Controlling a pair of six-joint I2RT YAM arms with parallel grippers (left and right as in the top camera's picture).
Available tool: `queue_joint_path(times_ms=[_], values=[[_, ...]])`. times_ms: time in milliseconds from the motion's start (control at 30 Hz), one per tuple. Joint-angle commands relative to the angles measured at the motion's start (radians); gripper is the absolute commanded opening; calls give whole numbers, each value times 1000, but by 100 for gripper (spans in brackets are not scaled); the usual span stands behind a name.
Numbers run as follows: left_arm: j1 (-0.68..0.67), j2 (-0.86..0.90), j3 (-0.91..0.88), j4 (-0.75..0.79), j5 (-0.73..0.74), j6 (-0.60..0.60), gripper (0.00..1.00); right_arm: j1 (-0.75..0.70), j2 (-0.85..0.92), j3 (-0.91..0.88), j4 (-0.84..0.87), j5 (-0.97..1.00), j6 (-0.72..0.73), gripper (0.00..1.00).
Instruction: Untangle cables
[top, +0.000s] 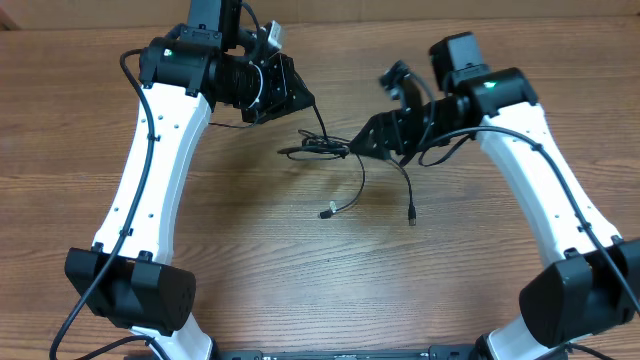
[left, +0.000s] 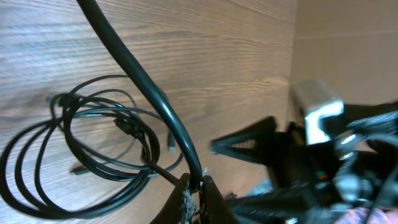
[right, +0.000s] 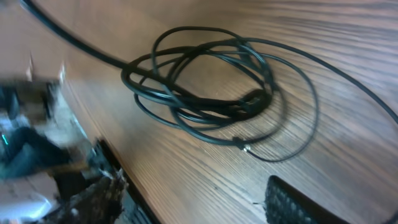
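The cables (top: 318, 148) are thin black cords in a small tangled coil at the table's middle. Two loose plug ends trail toward the front (top: 327, 212) (top: 412, 216). My left gripper (top: 300, 100) is behind and left of the coil. In the left wrist view it (left: 196, 186) is shut on one black strand that rises from the coil (left: 93, 149). My right gripper (top: 362, 142) is just right of the coil. In the right wrist view its fingers (right: 199, 199) are wide apart with nothing between them, and the coil (right: 211, 81) lies ahead on the wood.
The wooden table (top: 250, 260) spreads around the coil. The white arm links stand at left (top: 150, 170) and right (top: 545, 180). The right gripper's dark body shows in the left wrist view (left: 267, 143), close to the coil.
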Motion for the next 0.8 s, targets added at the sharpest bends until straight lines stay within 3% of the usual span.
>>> queue_joint_path(times_ms=[0,167,533,667,767], values=[[25,-2,10,-9,120,21,4,31,18,8,2,-26,-235,73],[50,-2,10,-46,178,49,4,31,25,8,18,-26,-396,73],[50,-2,10,-62,206,51,4,69,30,-1,57,-26,-499,75],[51,-2,10,-62,206,51,4,102,34,-34,69,4,-515,60],[64,-2,10,-53,207,50,4,115,34,-72,77,3,-514,57]])
